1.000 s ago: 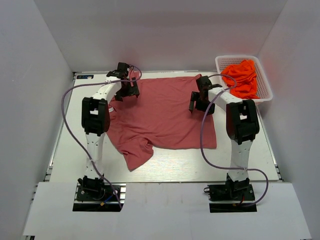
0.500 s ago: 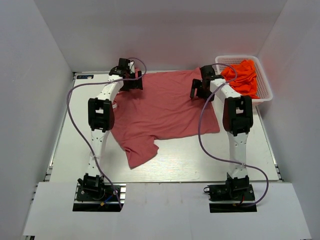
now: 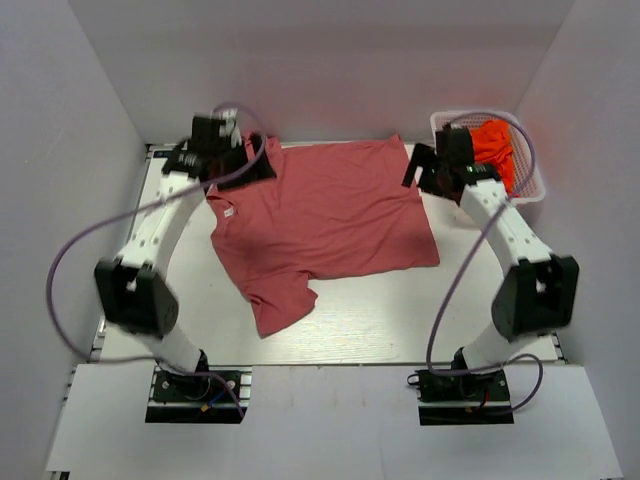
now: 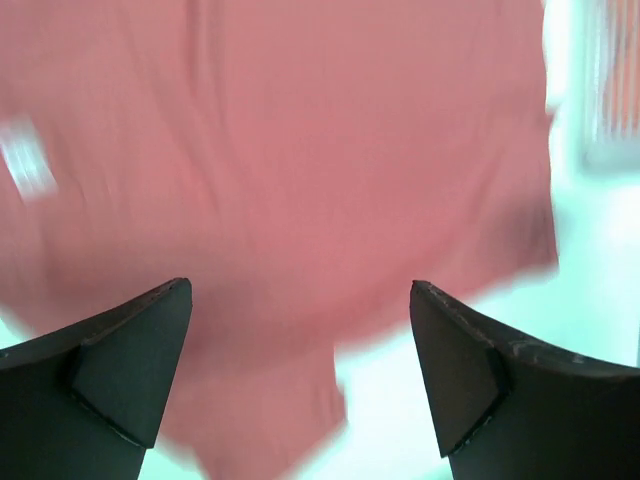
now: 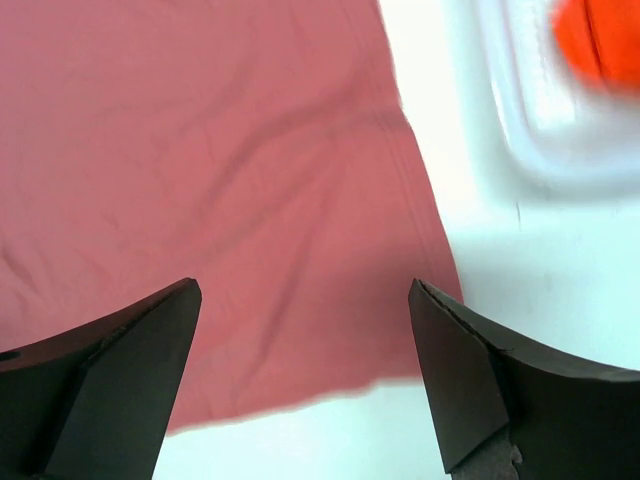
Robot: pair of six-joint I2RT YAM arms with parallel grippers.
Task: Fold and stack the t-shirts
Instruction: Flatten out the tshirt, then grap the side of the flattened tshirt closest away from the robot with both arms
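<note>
My left tool: the left gripper (image 3: 250, 165) hovers at the upper left of the overhead frame, jaws spread wide with nothing between them.
My right tool: the right gripper (image 3: 420, 172) hovers at the upper right, jaws just as wide, also empty.
Shirt in hand: the large rose-red cloth t-shirt (image 3: 330, 215) lies spread flat across the middle of the white table (image 3: 380, 310).
Long axis: it runs left to right across the frame. The small white neck label (image 3: 228, 212) is at the left end and the straight hem at the right end.
Sleeve: one short sleeve (image 3: 280, 300) sticks out toward the lower left.
Shirt from my tools: both tools are over the shirt's far edge, so almost all the cloth lies below them in the frame, toward my bases.
Nearer arm: my left tool is over the neck-end far corner and my right tool over the hem-end far corner, so each corner has its own arm.
Waiting pile: the bright orange crumpled t-shirts (image 3: 492, 140) sit in the white plastic mesh basket (image 3: 532, 180) at the upper right, just beside my right tool.
Judgement: I'd say a fold starts with both tools pinching the far edge and drawing it toward the bottom of the frame.
</note>
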